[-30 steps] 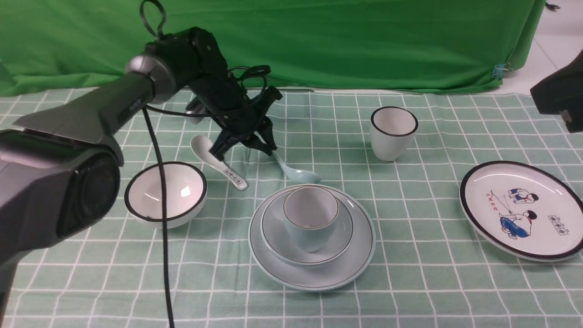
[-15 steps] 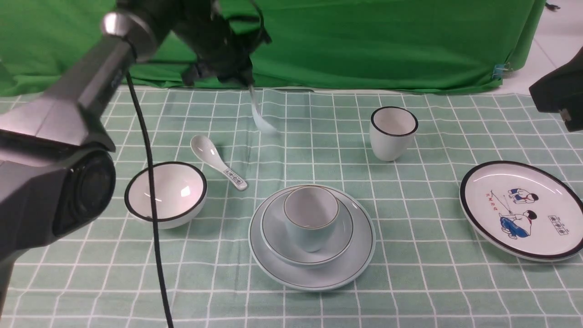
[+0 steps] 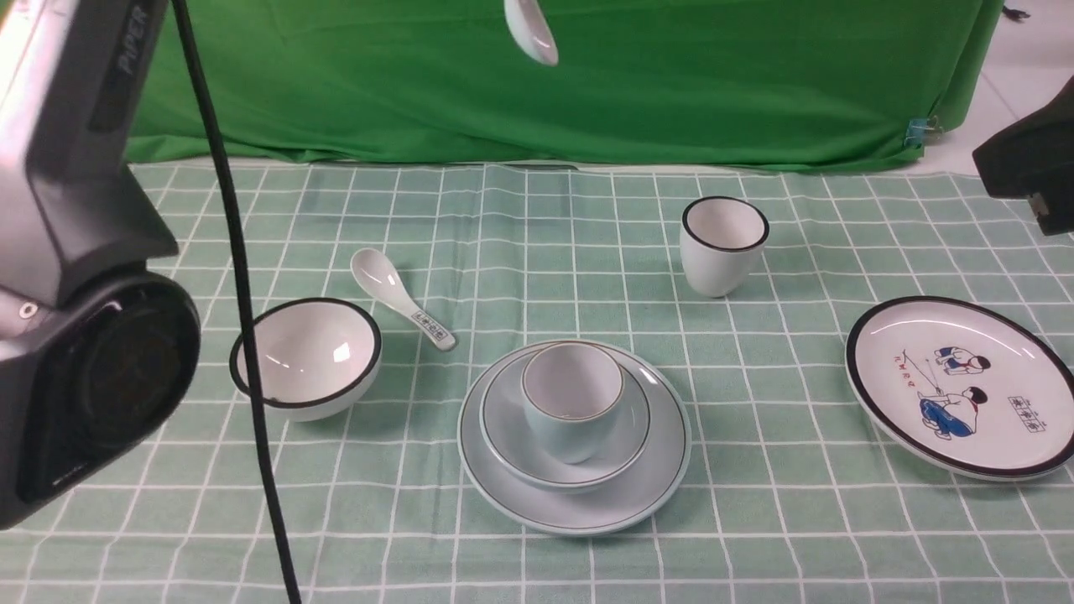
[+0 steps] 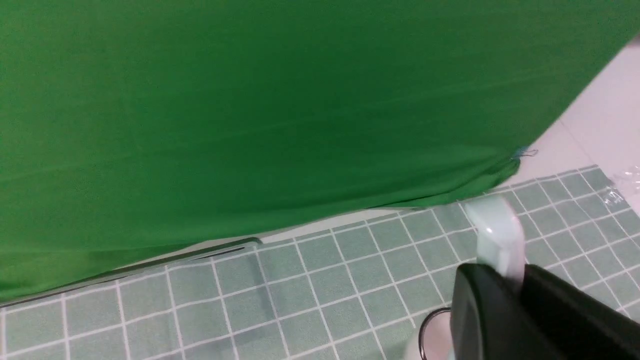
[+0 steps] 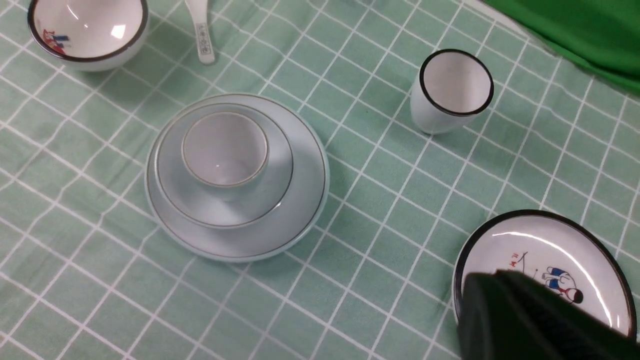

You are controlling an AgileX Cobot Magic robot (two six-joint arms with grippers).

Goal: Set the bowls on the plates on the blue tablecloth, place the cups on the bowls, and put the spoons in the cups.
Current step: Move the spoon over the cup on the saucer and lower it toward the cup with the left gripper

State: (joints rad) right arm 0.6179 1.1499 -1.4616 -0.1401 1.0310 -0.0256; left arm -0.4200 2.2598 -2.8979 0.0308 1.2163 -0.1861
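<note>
Above the blue tablecloth (image 3: 755, 503), pale blue spoon (image 4: 497, 240) clamped between left fingers (image 4: 480, 310), one end jutting past them

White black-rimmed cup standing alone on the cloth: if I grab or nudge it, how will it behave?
The white cup narrows toward its base, so a push near the rim would probably tip it rather than slide it. Its glossy glaze suggests a slippery grip. It looks like rigid ceramic, likely to chip if dropped.
</note>
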